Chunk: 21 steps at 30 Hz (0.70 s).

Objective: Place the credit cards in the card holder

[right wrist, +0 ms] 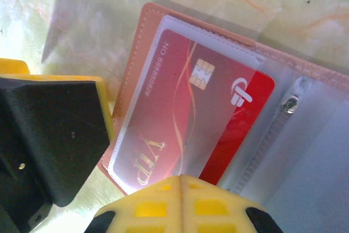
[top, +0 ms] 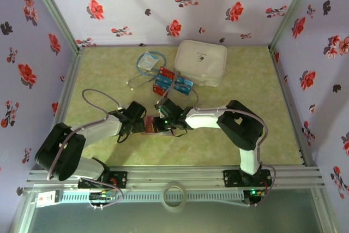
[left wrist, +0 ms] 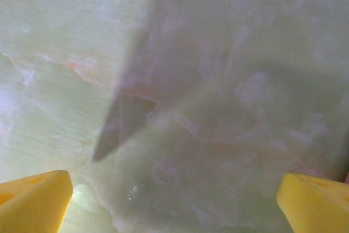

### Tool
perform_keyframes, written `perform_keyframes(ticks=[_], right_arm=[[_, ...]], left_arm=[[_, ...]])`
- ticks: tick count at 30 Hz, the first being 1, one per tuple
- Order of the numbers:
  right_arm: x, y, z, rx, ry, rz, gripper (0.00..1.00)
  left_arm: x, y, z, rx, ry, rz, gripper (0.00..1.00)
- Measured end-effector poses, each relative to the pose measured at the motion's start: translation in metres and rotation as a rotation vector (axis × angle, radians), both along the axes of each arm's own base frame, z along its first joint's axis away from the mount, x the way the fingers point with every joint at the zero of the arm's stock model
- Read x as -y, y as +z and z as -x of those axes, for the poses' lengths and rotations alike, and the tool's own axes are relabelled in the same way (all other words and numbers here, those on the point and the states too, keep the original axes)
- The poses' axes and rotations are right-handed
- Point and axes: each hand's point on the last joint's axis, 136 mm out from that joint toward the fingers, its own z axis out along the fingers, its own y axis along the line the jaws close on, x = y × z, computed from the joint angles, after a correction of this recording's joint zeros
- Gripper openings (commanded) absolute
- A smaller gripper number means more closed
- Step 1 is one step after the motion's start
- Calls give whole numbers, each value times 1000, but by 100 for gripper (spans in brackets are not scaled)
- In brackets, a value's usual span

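Green marbled table (top: 256, 88), white case (top: 200, 61), credit cards (top: 183, 84), card holder (right wrist: 143, 53)

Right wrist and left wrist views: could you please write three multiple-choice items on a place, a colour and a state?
1. Where is the red chip card? A) partly in the clear sleeve of the card holder B) wholly outside it C) lifted in the air
2. The fingertips of the left hand are? A) black B) yellow C) blue
3. The left hand is? A) shut on a card B) shut empty C) open
1A, one end pokes out; 2B, both tips yellow; 3C, tips far apart over bare table.
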Motion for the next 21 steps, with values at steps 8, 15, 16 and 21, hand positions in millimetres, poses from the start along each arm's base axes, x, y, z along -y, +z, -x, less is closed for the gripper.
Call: perform_keyframes(ticks=[8, 15, 16, 21], right_arm=[[20, 32, -4, 44, -19, -1, 29], [64, 55, -31, 94, -102, 0, 33], [69, 53, -34, 92, -112, 12, 32], [79, 46, -36, 85, -108, 48, 20]], left_arm=[[-1, 4, 2, 2, -1, 1, 100], [8, 25, -1, 37, -36, 51, 100], [10, 30, -3, 48, -42, 63, 100], [24, 47, -7, 91, -83, 129, 100]])
